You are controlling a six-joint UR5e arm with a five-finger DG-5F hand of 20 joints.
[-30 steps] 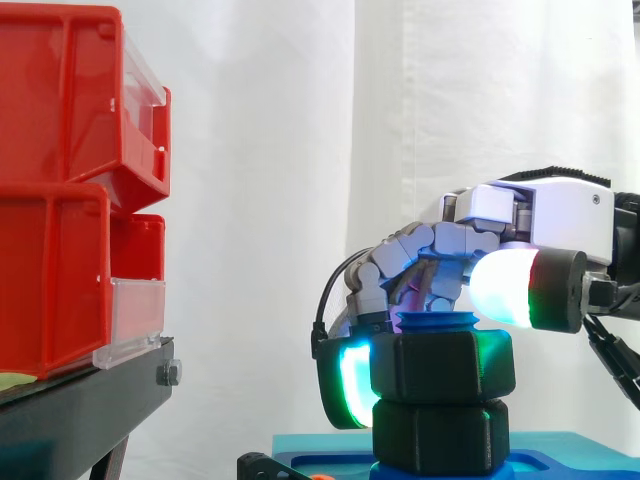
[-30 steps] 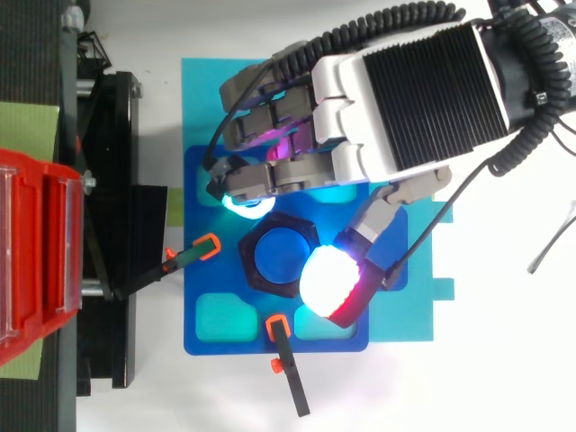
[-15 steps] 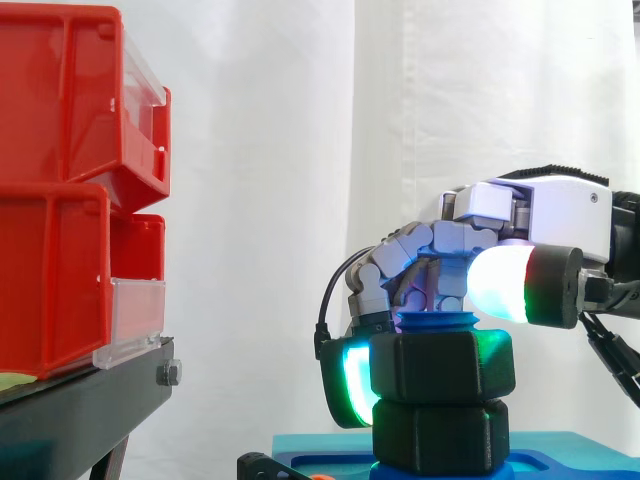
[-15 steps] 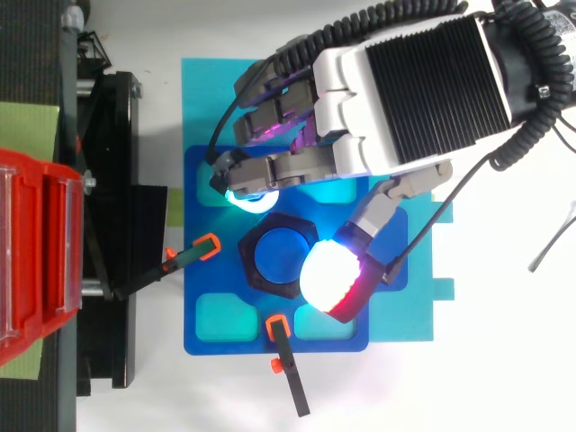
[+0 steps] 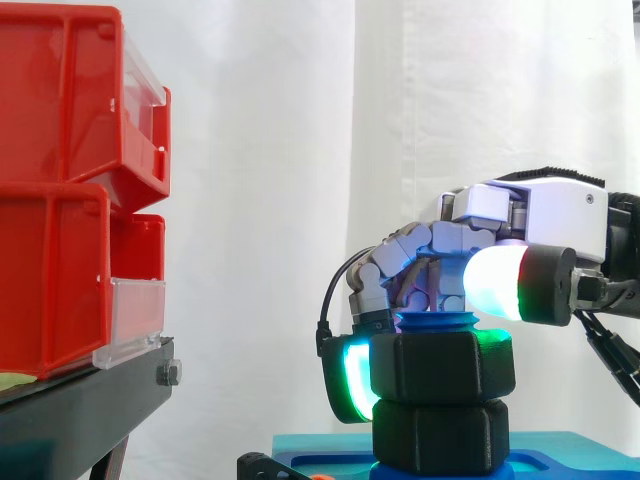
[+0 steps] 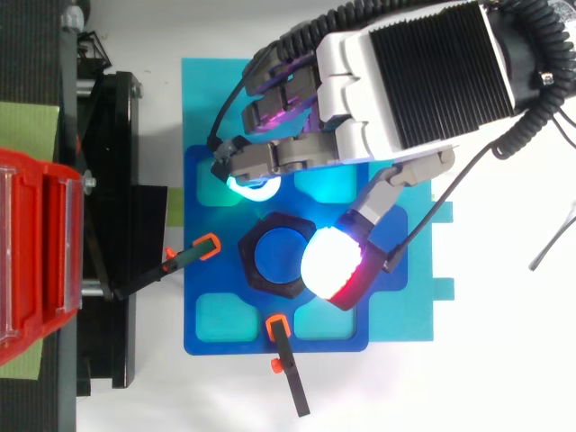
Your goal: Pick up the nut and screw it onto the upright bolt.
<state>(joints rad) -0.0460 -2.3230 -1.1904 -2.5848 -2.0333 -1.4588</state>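
Your hand (image 6: 405, 81) is hanging over the far right side of the black nut (image 5: 440, 365), though you cannot tell whether it is gripping, and the nut is sitting on the upright blue bolt (image 6: 281, 256), at the middle of the blue base plate (image 6: 193, 270).

The hand (image 6: 396, 81) now sits nearer the rear edge of the blue base (image 6: 202, 346); its cyan fingertip (image 6: 249, 186) stands farther from the nut (image 6: 250, 261).

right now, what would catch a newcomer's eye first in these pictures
The hand, glowing white and green, hangs over a black nut on the blue bolt at the lower right of the side view. At the left, red bins are stacked on a black stand.
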